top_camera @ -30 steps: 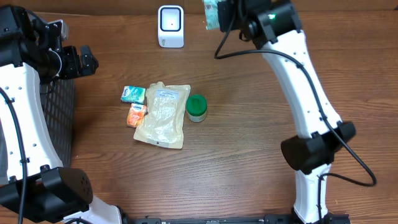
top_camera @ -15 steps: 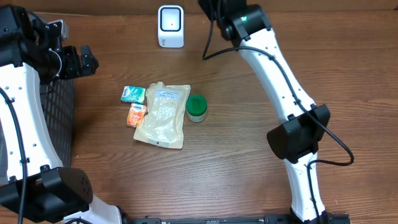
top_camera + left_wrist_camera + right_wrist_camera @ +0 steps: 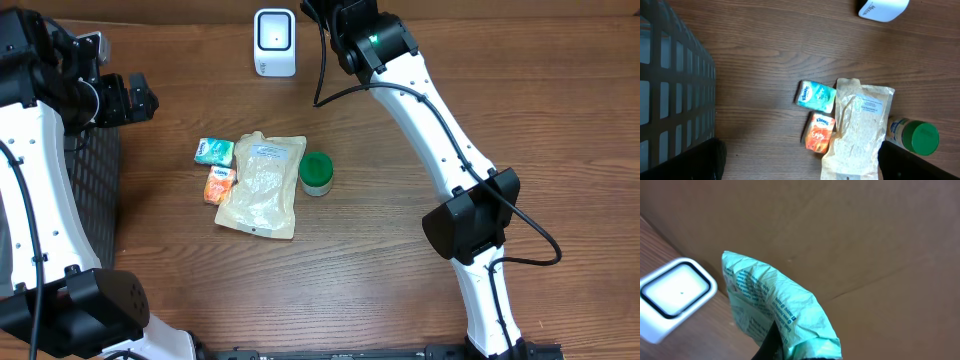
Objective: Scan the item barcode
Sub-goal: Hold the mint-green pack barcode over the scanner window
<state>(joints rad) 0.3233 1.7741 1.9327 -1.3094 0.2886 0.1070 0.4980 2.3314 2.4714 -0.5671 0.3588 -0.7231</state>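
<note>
In the right wrist view my right gripper (image 3: 790, 350) is shut on a crinkled light green packet (image 3: 775, 307) with printed text. The packet is held up in front of a brown cardboard wall, just right of the white scanner (image 3: 672, 297). Seen from overhead, the right gripper (image 3: 330, 14) sits at the table's far edge beside the scanner (image 3: 274, 41), and the packet is hidden there. My left gripper (image 3: 125, 98) hovers open at the left, above the basket's edge. Its dark fingertips (image 3: 900, 162) frame the table items from high up.
A teal tissue pack (image 3: 214, 151), an orange tissue pack (image 3: 220, 184), a clear pouch (image 3: 262, 185) and a green-lidded jar (image 3: 316, 172) lie mid-table. A dark grey plastic basket (image 3: 95, 200) stands at the left edge.
My right arm has swung left along the far edge, carrying the green packet close to the scanner. The left arm has not moved.
</note>
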